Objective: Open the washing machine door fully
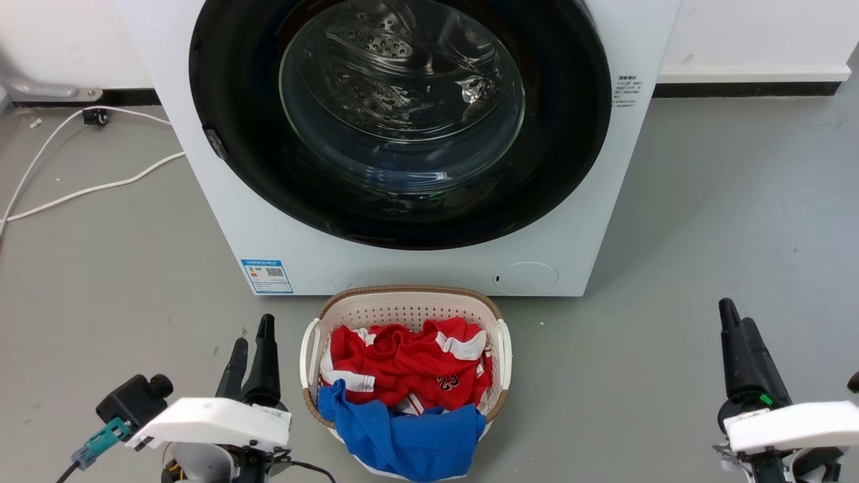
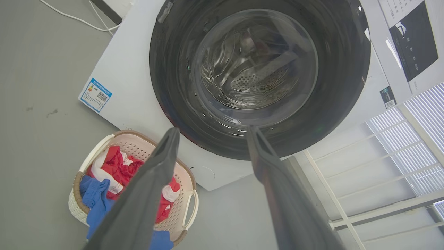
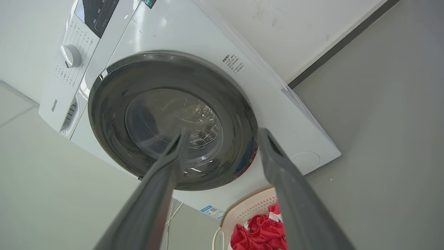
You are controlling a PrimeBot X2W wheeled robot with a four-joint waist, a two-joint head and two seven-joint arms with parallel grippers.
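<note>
The washing machine [image 1: 429, 268] is a white front-loader standing on the grey floor straight ahead. The washing machine door [image 1: 570, 134], a glossy black disc with a clear glass bowl, lies flat against the machine's front, with the steel drum visible through the glass. A small grey catch [image 1: 215, 143] sits on the door's left rim. My left gripper [image 1: 253, 332] hovers low at the left, open and holding nothing, well short of the door [image 2: 260, 69]. My right gripper [image 1: 736, 315] hovers low at the right, open and holding nothing, pointing toward the door [image 3: 166, 118].
A white laundry basket [image 1: 402, 305] with red and blue clothes stands on the floor between my grippers, touching the machine's base. A white cable [image 1: 80, 191] trails on the floor at the left. A round white filter cover [image 1: 525, 278] sits low on the machine.
</note>
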